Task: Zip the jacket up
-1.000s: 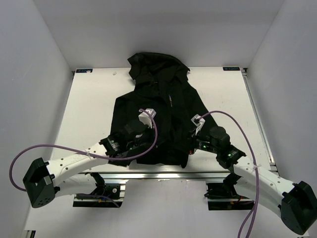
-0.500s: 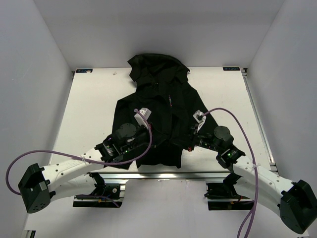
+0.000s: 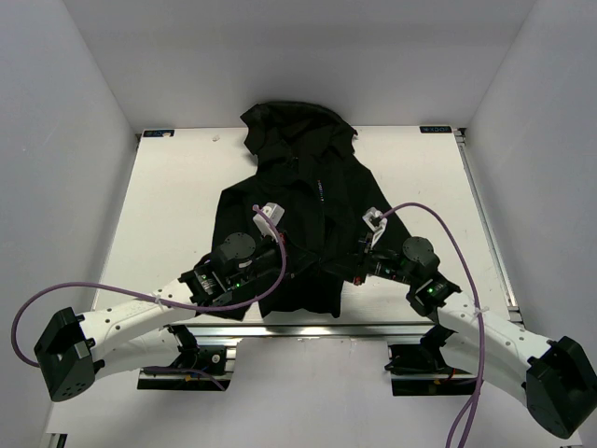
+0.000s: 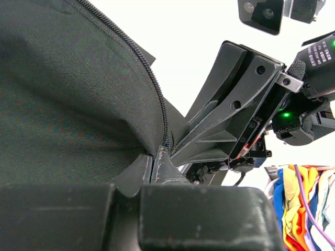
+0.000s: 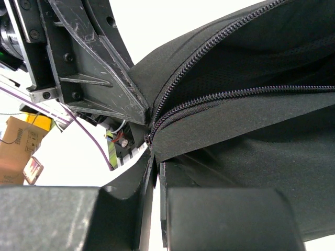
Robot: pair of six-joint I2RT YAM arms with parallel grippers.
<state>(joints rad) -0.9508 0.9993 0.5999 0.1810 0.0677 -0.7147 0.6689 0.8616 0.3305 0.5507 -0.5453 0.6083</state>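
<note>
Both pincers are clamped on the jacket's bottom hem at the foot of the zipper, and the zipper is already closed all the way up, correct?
No, the zipper is open: the right wrist view shows its two rows of teeth spreading apart above the hem. The rest holds: the left pincer and the right pincer are both clamped on the jacket at the zipper's foot.

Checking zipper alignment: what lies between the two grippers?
Only the jacket, its hem where the zipper rows meet, spans from left gripper to right gripper; clearest in the right wrist view.

White arms (image 3: 131,313), black joints, purple cables (image 3: 411,206) (perhaps green LEDs (image 3: 431,291))
</note>
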